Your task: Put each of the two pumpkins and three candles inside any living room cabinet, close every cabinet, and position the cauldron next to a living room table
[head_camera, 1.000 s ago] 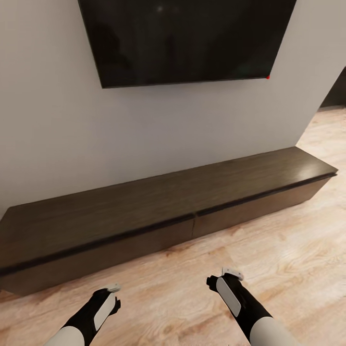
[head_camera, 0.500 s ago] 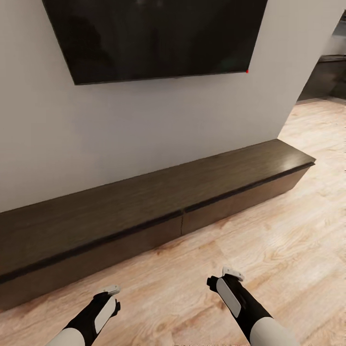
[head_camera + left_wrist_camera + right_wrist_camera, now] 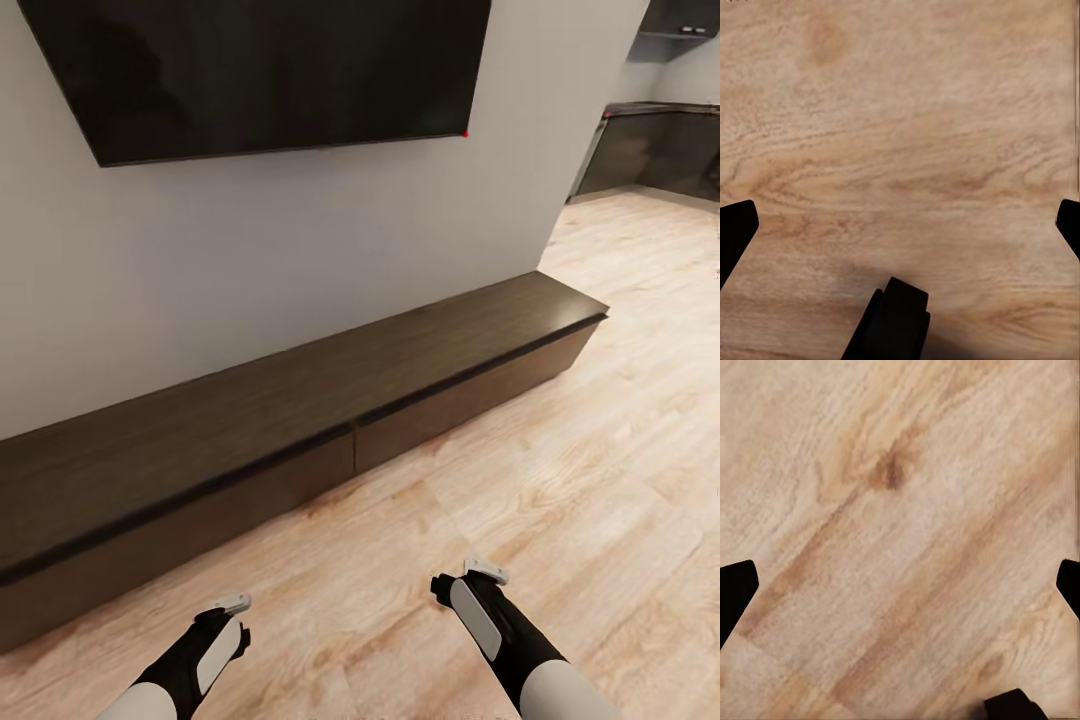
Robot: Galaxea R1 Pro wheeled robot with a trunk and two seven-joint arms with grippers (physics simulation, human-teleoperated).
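Plank floor (image 3: 560, 480), closed dark cabinet (image 3: 300, 420) under wall TV (image 3: 260, 70) — left gripper (image 3: 900, 225), right gripper (image 3: 900, 585) both spread, empty.

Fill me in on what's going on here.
Nothing is being handled right now. The robot faces the long dark cabinet under the wall TV, its drawer fronts shut. Both arms hang low over the wood floor; the left gripper and right gripper have open, empty jaws.

We're facing the long dark cabinet (image 3: 300, 420), drawers looking shut I think, TV (image 3: 260, 70) above, both arms low over the plank floor (image 3: 560, 480).
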